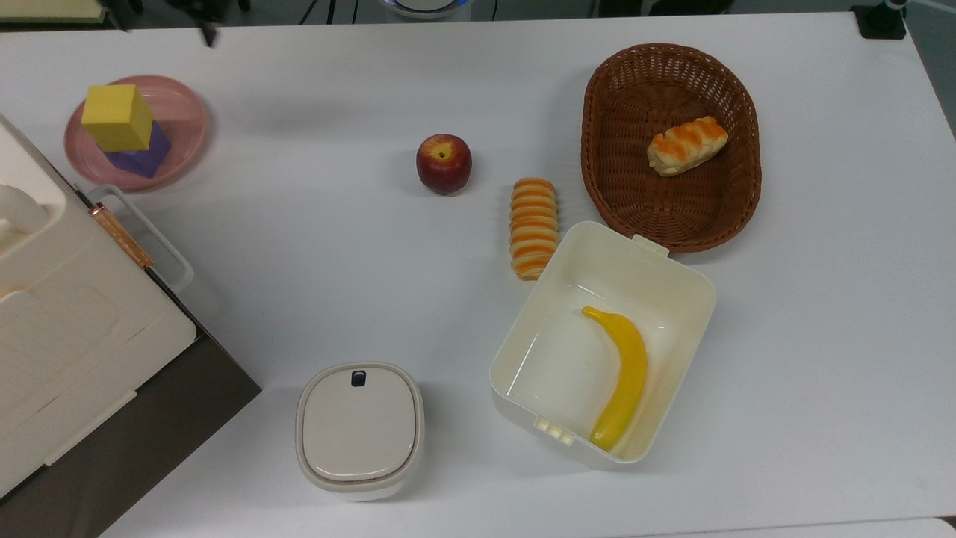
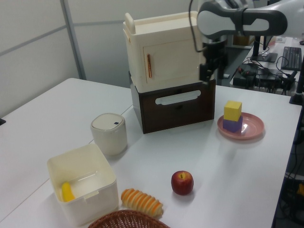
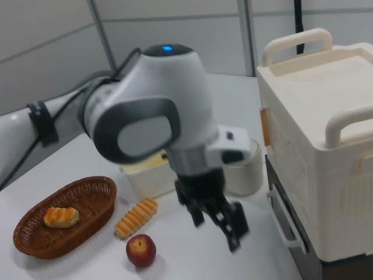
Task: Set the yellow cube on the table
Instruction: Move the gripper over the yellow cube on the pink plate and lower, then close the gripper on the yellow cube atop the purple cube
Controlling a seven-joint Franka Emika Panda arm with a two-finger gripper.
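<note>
The yellow cube (image 1: 117, 117) (image 2: 232, 110) sits stacked on a purple cube (image 1: 142, 160) (image 2: 232, 126), both on a pink plate (image 1: 187, 127) (image 2: 254, 129) at the far left of the top view. My gripper (image 2: 207, 74) (image 3: 217, 230) hangs open and empty above the white table (image 1: 299, 239). In the left view it is up and to the left of the cube, well clear of it, in front of the cabinet's right edge.
A cream and brown cabinet (image 1: 82, 329) (image 2: 171, 90) stands close beside the plate. An apple (image 1: 444, 163), a striped bread (image 1: 533, 237), a wicker basket (image 1: 597, 112), a cream box (image 1: 523, 329) holding a banana (image 1: 624, 373) and a lidded container (image 1: 360, 430) lie on the table.
</note>
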